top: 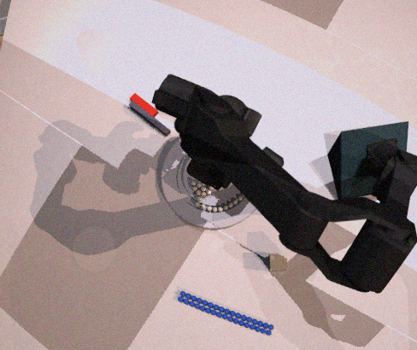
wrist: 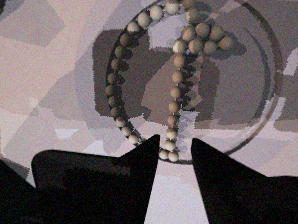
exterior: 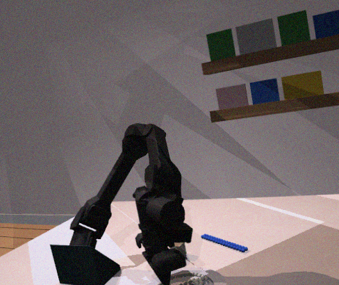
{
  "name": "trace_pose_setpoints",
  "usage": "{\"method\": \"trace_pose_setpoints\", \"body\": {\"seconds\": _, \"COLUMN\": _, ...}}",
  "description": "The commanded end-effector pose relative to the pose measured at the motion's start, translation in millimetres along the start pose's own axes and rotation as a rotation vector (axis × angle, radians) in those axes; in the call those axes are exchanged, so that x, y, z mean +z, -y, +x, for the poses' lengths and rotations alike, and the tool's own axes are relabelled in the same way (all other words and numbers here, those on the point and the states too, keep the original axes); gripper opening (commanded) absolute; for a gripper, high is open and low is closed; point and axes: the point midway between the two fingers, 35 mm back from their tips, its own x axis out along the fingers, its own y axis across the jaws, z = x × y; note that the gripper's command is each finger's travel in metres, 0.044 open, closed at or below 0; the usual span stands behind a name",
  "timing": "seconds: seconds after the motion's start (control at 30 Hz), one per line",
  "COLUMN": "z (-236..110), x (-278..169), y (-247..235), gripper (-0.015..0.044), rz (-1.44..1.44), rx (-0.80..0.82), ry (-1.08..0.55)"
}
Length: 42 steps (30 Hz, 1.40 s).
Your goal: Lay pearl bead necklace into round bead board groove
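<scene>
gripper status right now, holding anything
gripper: closing around the end beads of the pearl necklace on the bead board; a firm grip cannot be told.

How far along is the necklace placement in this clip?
Done: part of the pearl necklace curves along the bead board groove. In hand: the gripper is closing around a strand end near the rim. Left: a straight strand and bunched beads cross the middle, outside the groove.
</scene>
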Motion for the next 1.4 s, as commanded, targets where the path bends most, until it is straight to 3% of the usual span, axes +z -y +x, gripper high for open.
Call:
{"method": "trace_pose_setpoints", "body": {"seconds": 0.0, "z": 7, "x": 0, "y": -1, "gripper": 0.012, "rz": 0.01, "rx": 0.003, "ry": 0.006}}
{"method": "trace_pose_setpoints", "body": {"seconds": 0.37, "z": 20, "x": -1, "y": -2, "gripper": 0.012, "rz": 0.014, "rx": 0.006, "ry": 0.007}}
{"method": "trace_pose_setpoints", "body": {"seconds": 0.53, "z": 18, "x": -1, "y": -2, "gripper": 0.0, "rz": 0.006, "rx": 0.005, "ry": 0.0}}
{"method": "trace_pose_setpoints", "body": {"seconds": 1.37, "z": 18, "x": -1, "y": -2, "gripper": 0.0, "rz": 0.006, "rx": 0.005, "ry": 0.0}}
